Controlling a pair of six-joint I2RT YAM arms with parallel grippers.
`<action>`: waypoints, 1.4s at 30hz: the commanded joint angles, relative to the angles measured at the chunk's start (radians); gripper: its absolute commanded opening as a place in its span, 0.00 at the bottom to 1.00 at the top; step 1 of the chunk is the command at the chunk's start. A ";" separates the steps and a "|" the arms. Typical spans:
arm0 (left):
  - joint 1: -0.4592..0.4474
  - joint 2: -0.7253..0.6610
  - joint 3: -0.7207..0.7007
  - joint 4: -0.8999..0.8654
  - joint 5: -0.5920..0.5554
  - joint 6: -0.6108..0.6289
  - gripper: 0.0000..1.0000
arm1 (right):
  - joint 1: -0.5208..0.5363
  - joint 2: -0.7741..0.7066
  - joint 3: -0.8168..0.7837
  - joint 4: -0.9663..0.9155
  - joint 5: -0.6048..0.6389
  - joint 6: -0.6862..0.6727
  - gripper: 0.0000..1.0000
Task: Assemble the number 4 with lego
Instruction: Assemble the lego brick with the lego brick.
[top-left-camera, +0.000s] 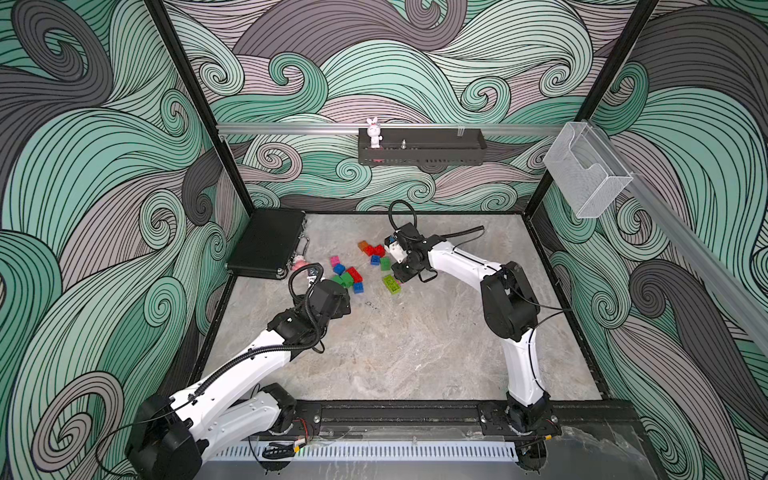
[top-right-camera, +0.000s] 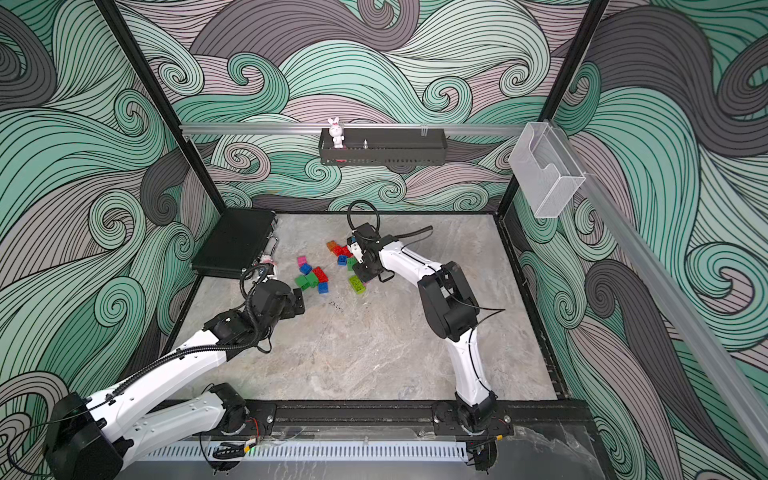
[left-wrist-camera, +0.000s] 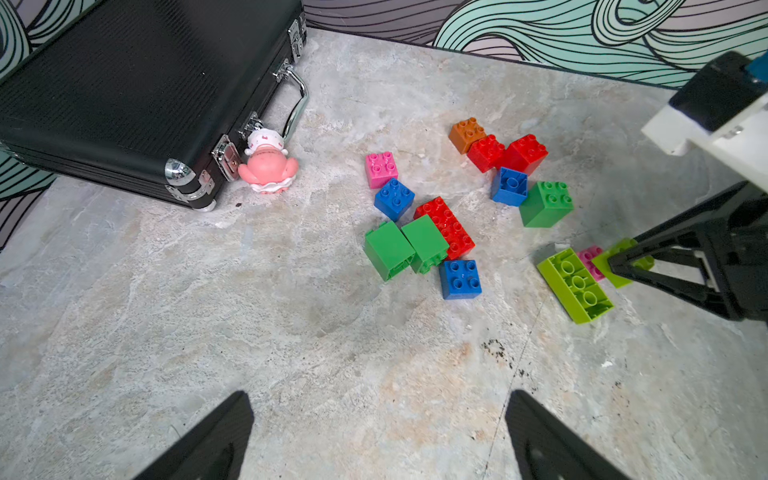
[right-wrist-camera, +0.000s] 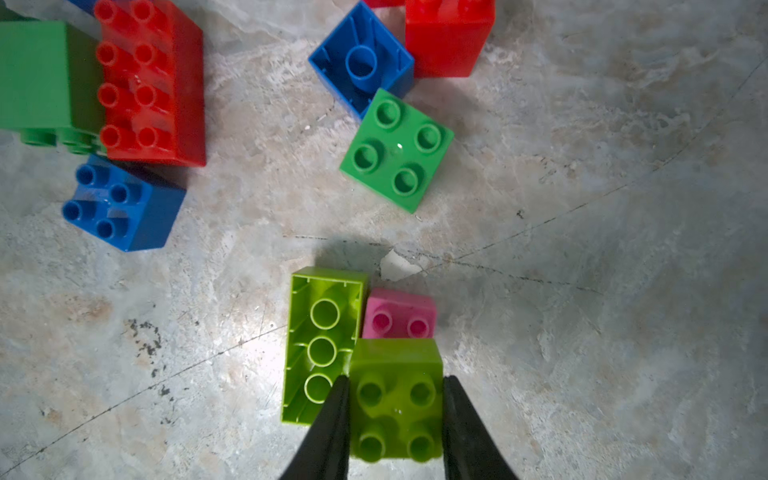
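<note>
- Here, the right gripper (right-wrist-camera: 395, 379) has its jaws closed on two opposite sides of a square lime brick (right-wrist-camera: 397, 415), which is studs up and low over the table (right-wrist-camera: 582, 208).
- That brick overlaps a pink brick (right-wrist-camera: 399, 313) and sits just beside a long lime brick (right-wrist-camera: 322, 345) lying hollow side up. Whether it is pressed onto the pink one, I cannot tell.
- The left gripper (left-wrist-camera: 379, 397) hangs with its jaws wide apart, holding nothing, near a cluster of lego. The cluster has a long red brick (left-wrist-camera: 446, 226), a green brick on its side (left-wrist-camera: 388, 249), a second green one against it, two blue and another pink.
- Farther back lie an orange brick (left-wrist-camera: 467, 133), two red ones, an upturned blue brick (left-wrist-camera: 509, 186) and an upright green brick (left-wrist-camera: 546, 203).
- A black case (top-left-camera: 266, 243) lies at the table's far left corner, with a toy figure (left-wrist-camera: 268, 166) just beside its latch.
</note>
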 joint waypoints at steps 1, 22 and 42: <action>0.010 0.006 0.044 -0.021 0.004 0.003 0.99 | -0.001 0.026 0.030 -0.021 0.018 -0.010 0.00; 0.011 0.005 0.033 -0.033 0.004 -0.002 0.99 | 0.034 0.107 0.095 -0.120 0.168 0.096 0.00; 0.011 0.044 0.046 0.019 0.193 0.050 0.99 | -0.009 -0.146 -0.248 -0.030 0.152 0.197 0.00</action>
